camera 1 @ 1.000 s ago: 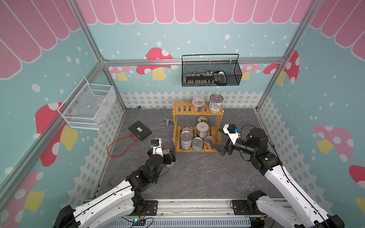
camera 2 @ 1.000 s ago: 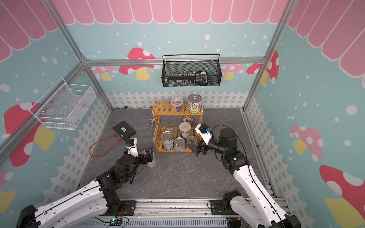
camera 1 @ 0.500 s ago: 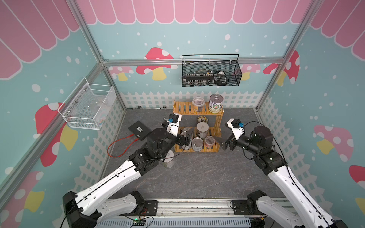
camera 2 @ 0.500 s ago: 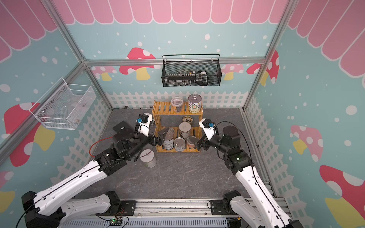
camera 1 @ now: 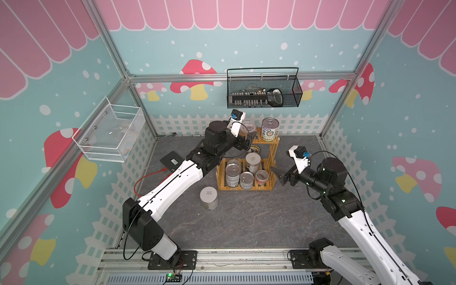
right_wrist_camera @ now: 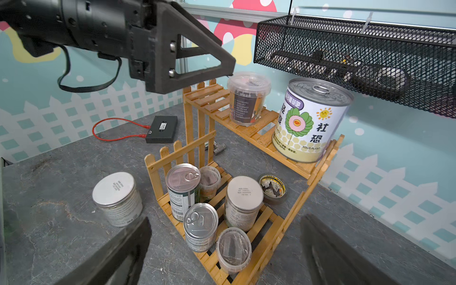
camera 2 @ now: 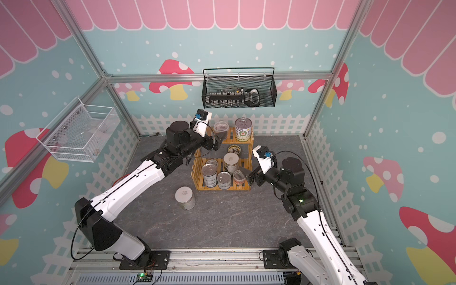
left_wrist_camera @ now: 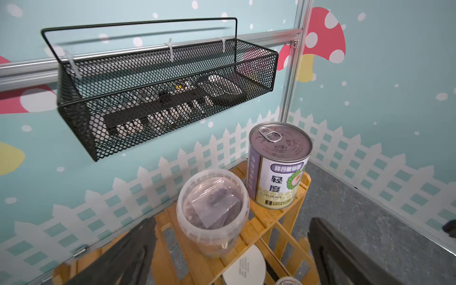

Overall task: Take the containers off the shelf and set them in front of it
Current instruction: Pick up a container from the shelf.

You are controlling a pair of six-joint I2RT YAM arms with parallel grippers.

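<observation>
While one white-lidded jar [camera 1: 209, 197] stands on the table [camera 1: 246, 222] in front of the shelf [camera 1: 273, 155], just off its left front corner, seven others are on the shelf, so the task is judged to be at an early stage.

**Upper tier:** a clear plastic jar [left_wrist_camera: 212, 204] and, beside it, a large flower-labelled tin [left_wrist_camera: 278, 167].

**Lower tier:** a tall pull-tab tin [right_wrist_camera: 183, 187], a short pull-tab tin [right_wrist_camera: 201, 224], a second white-lidded jar [right_wrist_camera: 243, 202], a small clear jar [right_wrist_camera: 209, 182] behind the tall tin, and a clear-lidded jar [right_wrist_camera: 233, 249] at the shelf's front edge.

A gold-rimmed dish [right_wrist_camera: 274, 188] lies beneath the upper tier and is no part of the task.

The left fingers [left_wrist_camera: 345, 259] are spread wide at upper-tier height, with the clear plastic jar ahead between them. They hold nothing, and this jar is the likely next pick. The right fingers [right_wrist_camera: 340, 256] are likewise spread and empty, just beside the right side of the shelf and facing its lower tier.

**Tally:** one set down in front of the shelf. Seven are to be moved, two from the upper tier and five from the lower.
</observation>
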